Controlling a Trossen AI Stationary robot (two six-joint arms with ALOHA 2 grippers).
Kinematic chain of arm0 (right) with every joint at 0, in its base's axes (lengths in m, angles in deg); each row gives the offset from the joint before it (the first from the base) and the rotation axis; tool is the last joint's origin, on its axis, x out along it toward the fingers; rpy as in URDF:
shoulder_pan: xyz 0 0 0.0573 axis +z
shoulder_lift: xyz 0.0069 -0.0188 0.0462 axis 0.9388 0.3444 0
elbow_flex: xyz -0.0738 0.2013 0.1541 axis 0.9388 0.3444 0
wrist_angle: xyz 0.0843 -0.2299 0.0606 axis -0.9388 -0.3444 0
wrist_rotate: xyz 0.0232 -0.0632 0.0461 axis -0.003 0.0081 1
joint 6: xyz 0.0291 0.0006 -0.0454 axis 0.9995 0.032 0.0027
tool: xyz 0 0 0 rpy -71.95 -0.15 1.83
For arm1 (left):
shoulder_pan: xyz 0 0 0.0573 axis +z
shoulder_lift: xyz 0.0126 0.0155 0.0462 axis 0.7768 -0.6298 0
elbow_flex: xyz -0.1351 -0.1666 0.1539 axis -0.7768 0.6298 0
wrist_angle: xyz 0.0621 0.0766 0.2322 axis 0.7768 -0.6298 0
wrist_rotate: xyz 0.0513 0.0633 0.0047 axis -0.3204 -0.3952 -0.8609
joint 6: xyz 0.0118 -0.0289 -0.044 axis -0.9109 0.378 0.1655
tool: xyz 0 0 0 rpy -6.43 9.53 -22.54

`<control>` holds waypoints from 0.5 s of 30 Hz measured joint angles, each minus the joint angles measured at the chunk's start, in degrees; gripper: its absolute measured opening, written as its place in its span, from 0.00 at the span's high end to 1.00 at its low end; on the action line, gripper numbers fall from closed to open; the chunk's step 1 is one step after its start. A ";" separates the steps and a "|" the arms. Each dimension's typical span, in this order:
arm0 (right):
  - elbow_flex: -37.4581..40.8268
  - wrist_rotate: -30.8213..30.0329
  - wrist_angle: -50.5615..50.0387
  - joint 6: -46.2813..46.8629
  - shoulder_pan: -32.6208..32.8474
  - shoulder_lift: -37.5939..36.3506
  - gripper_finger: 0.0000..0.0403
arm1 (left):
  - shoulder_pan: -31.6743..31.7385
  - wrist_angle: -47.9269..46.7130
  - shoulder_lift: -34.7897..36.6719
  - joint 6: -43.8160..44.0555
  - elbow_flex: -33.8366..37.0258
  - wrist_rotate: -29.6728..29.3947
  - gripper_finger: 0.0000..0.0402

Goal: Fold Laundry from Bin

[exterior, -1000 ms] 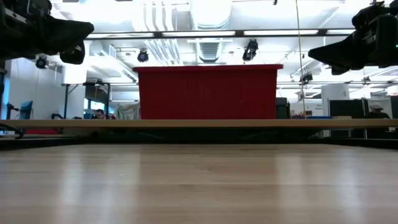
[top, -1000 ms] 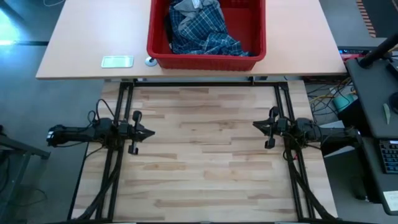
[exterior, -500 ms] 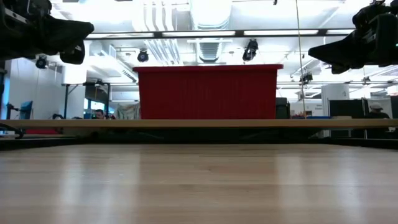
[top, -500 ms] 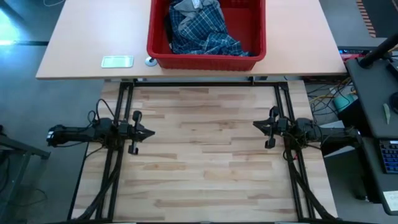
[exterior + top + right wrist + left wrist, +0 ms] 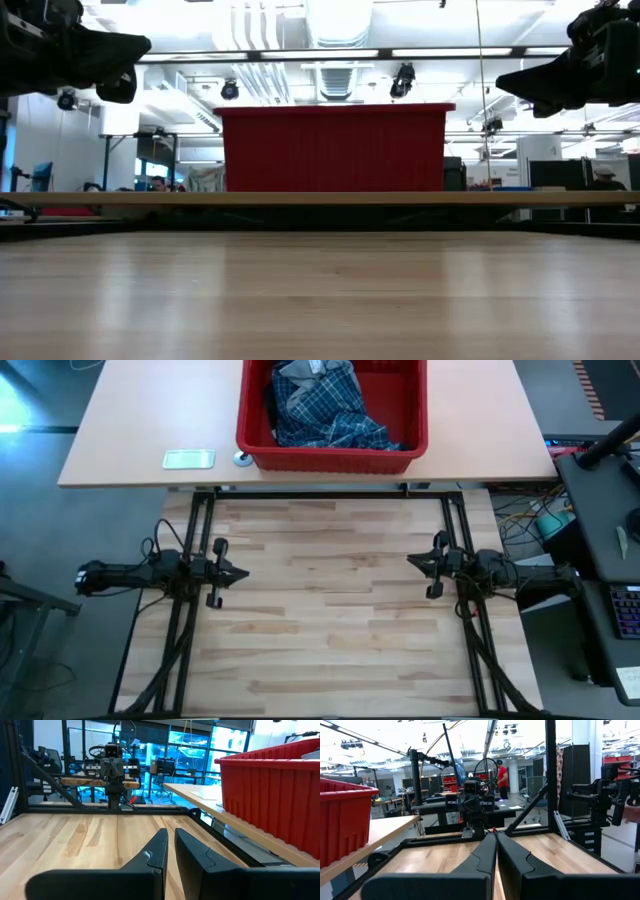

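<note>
The red bin stands on the far beige table, beyond the wooden table. Laundry lies in it: a blue-and-white plaid shirt with a grey garment at its far side. My left gripper hovers shut over the wooden table's left edge, pointing toward the right edge. My right gripper hovers shut over the right edge, pointing toward the left edge. In the wrist views, the left gripper and right gripper have their fingertips together with nothing between them.
A small greenish card and a little round thing lie on the beige table left of the bin. A black frame runs along the wooden table's far edge and sides. A desk with a keyboard stands to the right.
</note>
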State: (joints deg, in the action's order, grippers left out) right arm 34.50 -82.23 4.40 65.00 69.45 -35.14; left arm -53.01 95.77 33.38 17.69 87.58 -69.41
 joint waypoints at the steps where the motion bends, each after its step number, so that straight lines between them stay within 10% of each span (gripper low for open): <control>1: -0.02 0.00 0.00 0.00 0.00 0.00 0.93 | 0.00 -0.01 0.00 0.00 0.00 0.01 1.00; 9: -0.09 0.44 1.78 -1.22 0.03 0.00 0.93 | -0.01 0.00 0.00 0.00 0.00 0.01 1.00; 15: -0.11 1.41 5.75 17.78 0.01 0.04 0.93 | 0.00 -0.01 0.00 0.01 0.00 0.02 1.00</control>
State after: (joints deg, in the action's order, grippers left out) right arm 34.39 -80.82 10.16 82.78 69.46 -35.10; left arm -53.01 95.76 33.38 17.71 87.58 -69.39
